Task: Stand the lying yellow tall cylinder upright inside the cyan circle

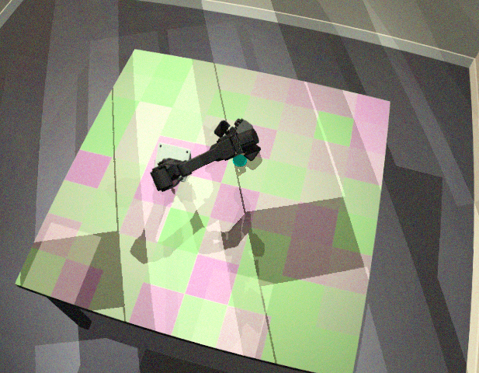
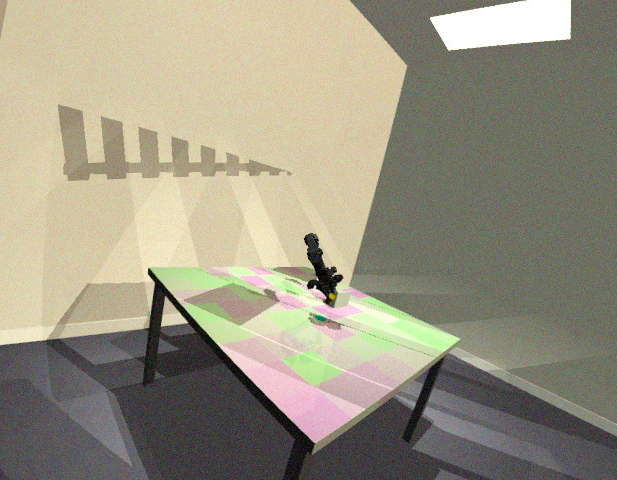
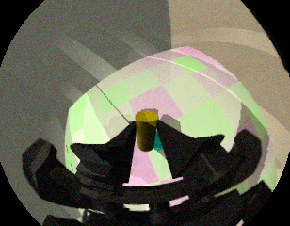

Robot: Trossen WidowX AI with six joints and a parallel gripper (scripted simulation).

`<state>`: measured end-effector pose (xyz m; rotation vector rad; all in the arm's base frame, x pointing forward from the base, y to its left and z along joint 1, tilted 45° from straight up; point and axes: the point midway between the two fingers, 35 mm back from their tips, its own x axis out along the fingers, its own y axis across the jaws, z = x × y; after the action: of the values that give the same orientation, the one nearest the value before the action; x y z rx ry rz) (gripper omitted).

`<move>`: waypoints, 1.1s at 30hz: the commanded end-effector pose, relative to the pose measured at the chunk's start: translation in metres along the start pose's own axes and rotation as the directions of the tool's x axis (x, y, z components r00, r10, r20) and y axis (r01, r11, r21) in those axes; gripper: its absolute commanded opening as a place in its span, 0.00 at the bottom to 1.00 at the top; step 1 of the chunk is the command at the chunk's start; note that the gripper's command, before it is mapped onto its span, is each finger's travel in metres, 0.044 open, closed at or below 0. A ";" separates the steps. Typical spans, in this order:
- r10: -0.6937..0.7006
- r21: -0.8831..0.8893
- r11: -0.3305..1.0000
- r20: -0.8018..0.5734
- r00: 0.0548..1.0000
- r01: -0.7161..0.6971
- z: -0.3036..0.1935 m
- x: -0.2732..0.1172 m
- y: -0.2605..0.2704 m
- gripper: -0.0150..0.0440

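The yellow cylinder [image 2: 331, 296] [image 3: 146, 134] is held between the fingertips of my gripper [image 3: 147, 123], which is shut on it. In the wrist view one round end faces up the frame and the body runs down between the fingers. It seems to be above the table, but its exact tilt and height are hard to tell. In the top view the hand hides it. The cyan circle [image 1: 239, 160] [image 2: 319, 318] [image 3: 157, 141] lies flat on the table, beside and below the hand. In the wrist view it is partly hidden behind the cylinder and the right finger.
The arm's pale base plate [image 1: 174, 152] is on the checkered table [image 1: 215, 277] [image 2: 313, 367], to the left of the hand in the top view. Shadows of the arm and darker patches cross the table top. No other loose object shows.
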<state>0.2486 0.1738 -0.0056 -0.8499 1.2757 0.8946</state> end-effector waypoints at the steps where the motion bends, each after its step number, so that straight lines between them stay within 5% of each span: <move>1: 0.004 -0.008 1.000 0.030 1.000 -0.004 -0.001 -0.001 0.000 0.43; 33: -0.011 -0.062 0.998 0.266 0.964 0.028 -0.003 -0.009 -0.001 0.43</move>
<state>0.2484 0.1702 0.0023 -0.7682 1.0321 0.9912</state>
